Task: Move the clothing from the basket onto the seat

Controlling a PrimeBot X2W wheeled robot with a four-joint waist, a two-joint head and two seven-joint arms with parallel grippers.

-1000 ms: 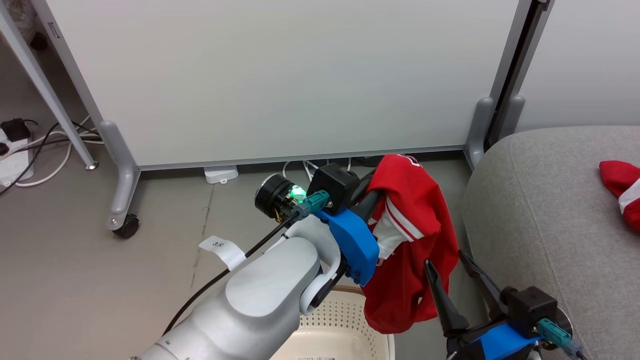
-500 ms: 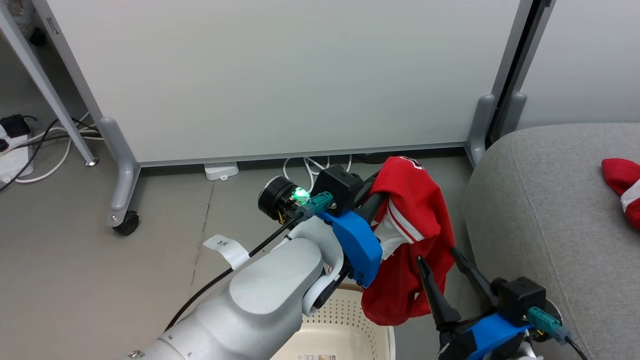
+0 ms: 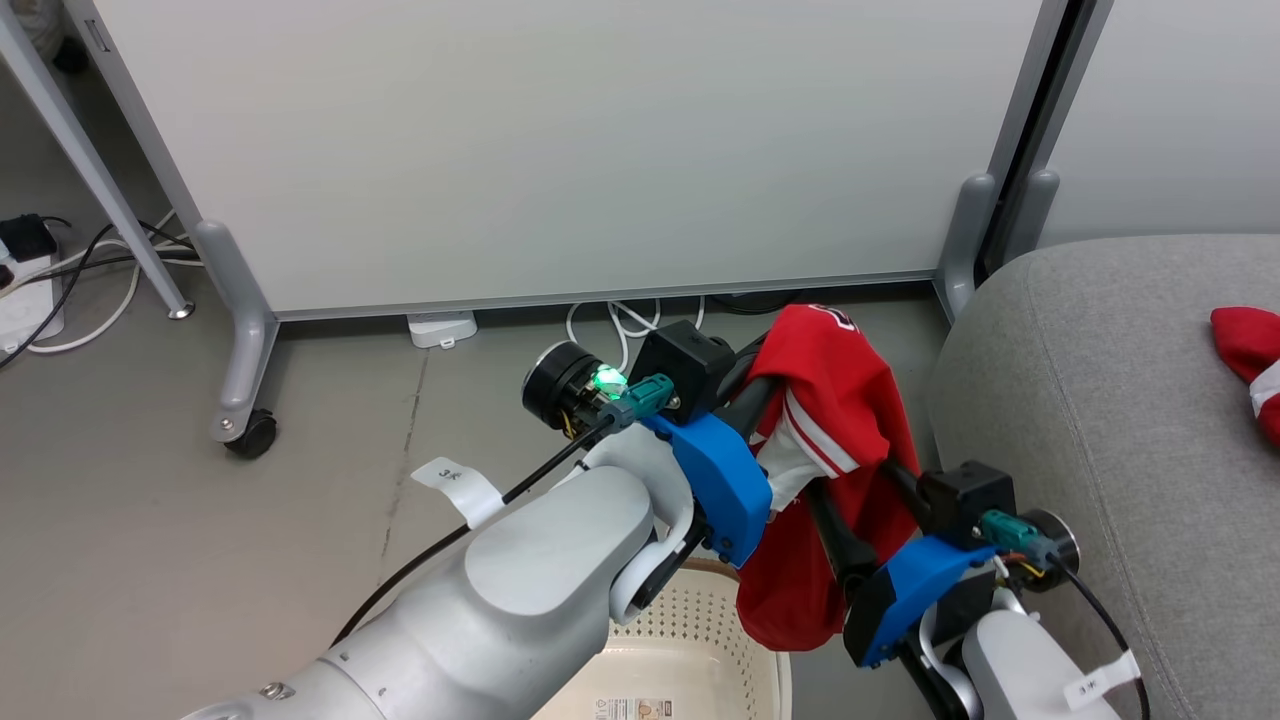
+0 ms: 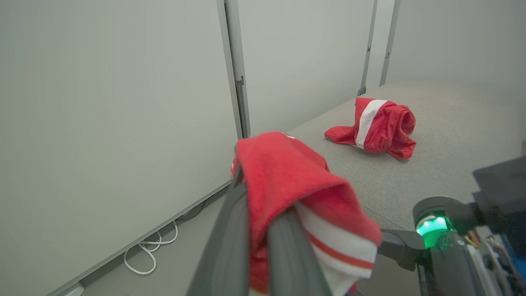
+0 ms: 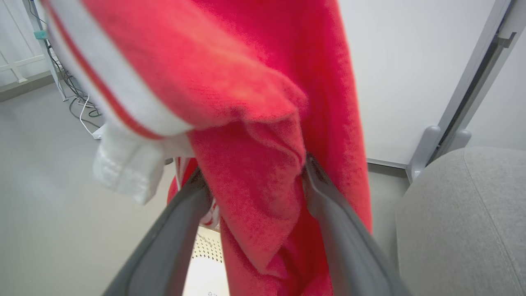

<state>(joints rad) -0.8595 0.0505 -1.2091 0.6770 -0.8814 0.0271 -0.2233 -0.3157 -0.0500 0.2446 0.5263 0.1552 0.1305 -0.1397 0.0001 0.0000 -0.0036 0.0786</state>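
Between the clamped left jaws hangs a red garment [image 3: 840,375], its lower folds draped between the open right jaws, basket [image 3: 700,625] below them, seat [image 3: 1100,400] right of both.

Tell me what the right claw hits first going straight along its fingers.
The hanging red shirt: a fold lies between the open fingers of the right claw, so it would likely press into that cloth at once.

The jersey [image 4: 287,176] covers the fingertips of our left gripper [image 4: 254,193]. In the head view we lose the basket [image 3: 700,625] past the bottom edge and a second garment [image 3: 1245,345] past the right edge.
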